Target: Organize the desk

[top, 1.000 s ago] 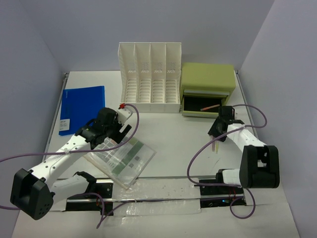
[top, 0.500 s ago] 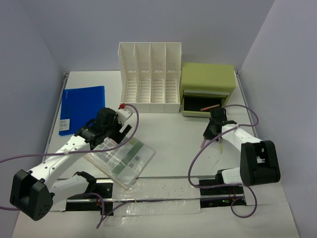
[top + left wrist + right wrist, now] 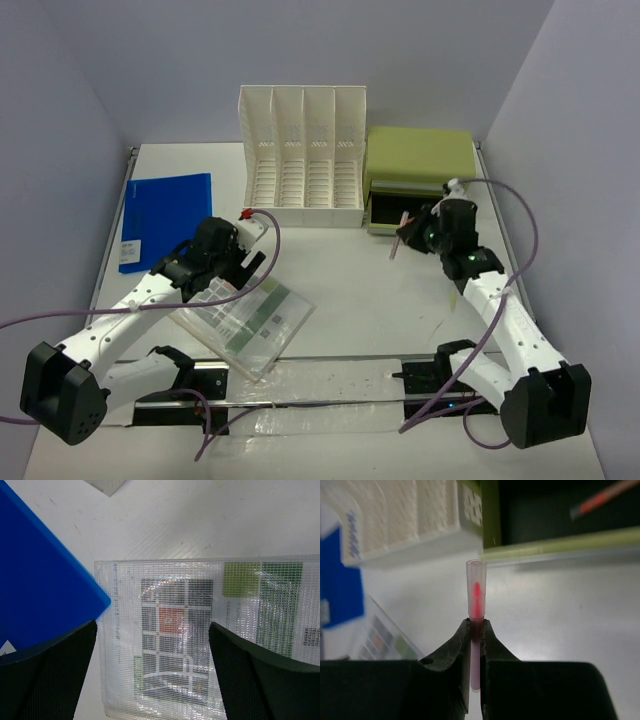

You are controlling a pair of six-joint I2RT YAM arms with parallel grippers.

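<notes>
While the left fingers (image 3: 55,680) hung wide open over a clear mesh pouch (image 3: 175,630), the right fingers (image 3: 460,645) pinched a pink pen (image 3: 476,590). A green drawer box (image 3: 418,160) stood nearby.

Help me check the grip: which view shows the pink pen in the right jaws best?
Right wrist view: the pink pen stands centred, pinched in the right jaws. Top external shows only a small pink sliver by the green drawer box. Left wrist misses it.
</notes>
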